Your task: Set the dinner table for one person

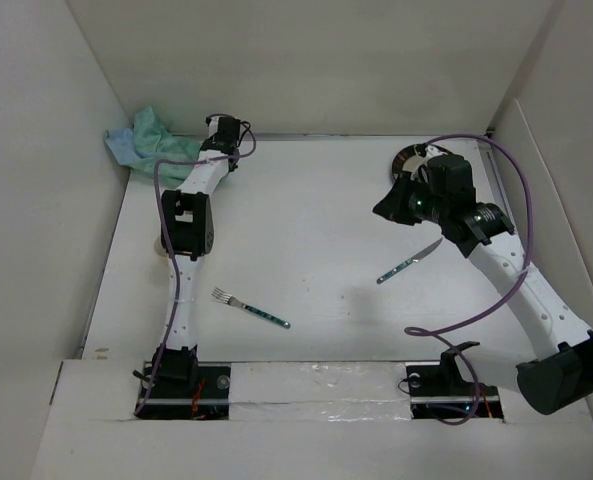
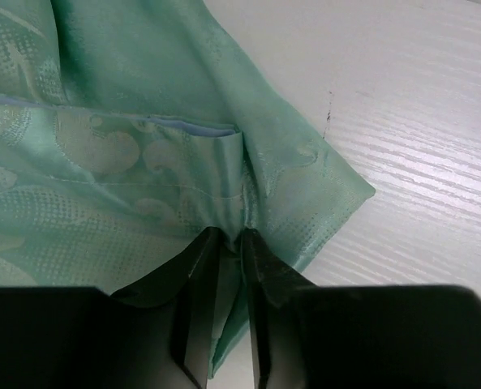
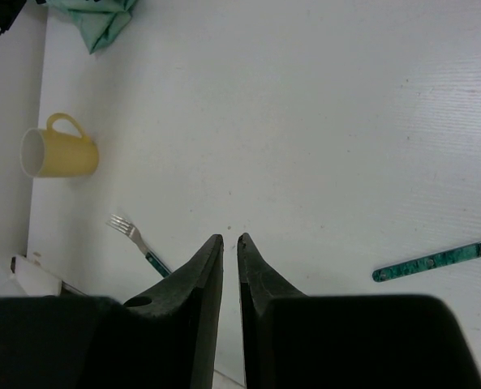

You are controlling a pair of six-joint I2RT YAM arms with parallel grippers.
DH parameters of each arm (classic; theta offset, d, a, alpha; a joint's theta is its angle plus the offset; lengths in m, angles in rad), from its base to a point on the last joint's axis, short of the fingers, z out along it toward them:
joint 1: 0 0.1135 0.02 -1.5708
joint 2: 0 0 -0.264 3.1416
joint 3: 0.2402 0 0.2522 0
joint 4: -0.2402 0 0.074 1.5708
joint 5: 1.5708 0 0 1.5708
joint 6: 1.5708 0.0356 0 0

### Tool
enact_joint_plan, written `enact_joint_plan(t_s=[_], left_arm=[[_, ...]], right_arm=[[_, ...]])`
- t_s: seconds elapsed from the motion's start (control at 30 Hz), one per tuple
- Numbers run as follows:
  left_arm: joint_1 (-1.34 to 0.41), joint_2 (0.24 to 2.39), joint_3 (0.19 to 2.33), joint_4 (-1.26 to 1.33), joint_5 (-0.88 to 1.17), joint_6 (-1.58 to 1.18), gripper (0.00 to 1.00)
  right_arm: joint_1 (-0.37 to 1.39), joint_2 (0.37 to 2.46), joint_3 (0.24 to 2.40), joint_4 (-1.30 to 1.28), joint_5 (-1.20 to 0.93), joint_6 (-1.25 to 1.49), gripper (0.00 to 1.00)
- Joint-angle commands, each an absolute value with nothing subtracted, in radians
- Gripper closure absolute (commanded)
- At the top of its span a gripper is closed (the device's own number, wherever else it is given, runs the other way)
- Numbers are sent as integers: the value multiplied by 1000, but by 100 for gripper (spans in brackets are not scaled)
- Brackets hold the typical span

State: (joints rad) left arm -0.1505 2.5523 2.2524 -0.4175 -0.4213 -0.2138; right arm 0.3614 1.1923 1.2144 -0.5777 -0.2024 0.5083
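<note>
the step in hand looks like fetching the mint-green placemat [image 2: 126, 146], which sits bunched in the upper left corner of the top view, against the white walls. the left gripper [image 2: 229, 237] has its fingers drawn narrow on a raised fold of the cloth. a strip of green shows between them, so i judge the fold pinched.

the right gripper [image 3: 229, 239] hovers over the right side of the tabletop [image 1: 316, 220]. its fingers stand a slit apart with nothing between them.

the tabletop is the wide white surface filling the middle of the top view. a fork [image 3: 139, 241] lies at lower centre-left and a knife [image 3: 435, 261] at centre-right, both with teal patterned handles. a yellow mug [image 3: 57, 154] sits by the left edge.

to do this well, the pinch should probably bite deep enough that the slippery weave cannot slide out. the lift should be high enough for the cloth to hang free before it travels. carry it toward the open middle, clear of the fork, and lay it down trailing edge first so it spreads rather than heaps. the right arm could take a second corner to pull it flat.

no brand, label or writing can be read. the placemat shows only woven swirls and dots.
</note>
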Motion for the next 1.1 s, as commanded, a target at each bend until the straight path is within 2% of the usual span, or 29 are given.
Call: enact_joint_plan(t_s=[0.0, 0.03, 0.1, 0.3, 0.6, 0.77, 0.97, 1.0, 1.07], left_arm=[[-140, 2531, 2301, -410, -414, -213, 85], [-140, 2528, 2295, -411, -408, -212, 93], [-140, 2526, 2290, -425, -396, -215, 100], [-236, 2442, 2290, -407, -354, -204, 100], [-509, 2288, 2275, -407, -267, -193, 100], [-552, 2087, 2055, -356, -261, -244, 100], [-532, 1938, 1827, -324, -357, -291, 100], [-519, 1878, 1754, -316, -365, -313, 100], [-508, 1806, 1677, -261, -365, -334, 100]], right_arm=[[365, 1190, 1241, -577, -209, 494, 82], [365, 1187, 1238, -575, -206, 491, 82], [365, 1187, 1239, -574, -187, 492, 82], [365, 1189, 1236, -552, -181, 491, 82], [356, 1181, 1240, -528, -175, 491, 82], [356, 1163, 1210, -519, -169, 500, 82], [347, 1169, 1169, -503, -158, 522, 81], [347, 1173, 1160, -493, -160, 532, 79], [347, 1193, 1114, -460, -164, 557, 66]])
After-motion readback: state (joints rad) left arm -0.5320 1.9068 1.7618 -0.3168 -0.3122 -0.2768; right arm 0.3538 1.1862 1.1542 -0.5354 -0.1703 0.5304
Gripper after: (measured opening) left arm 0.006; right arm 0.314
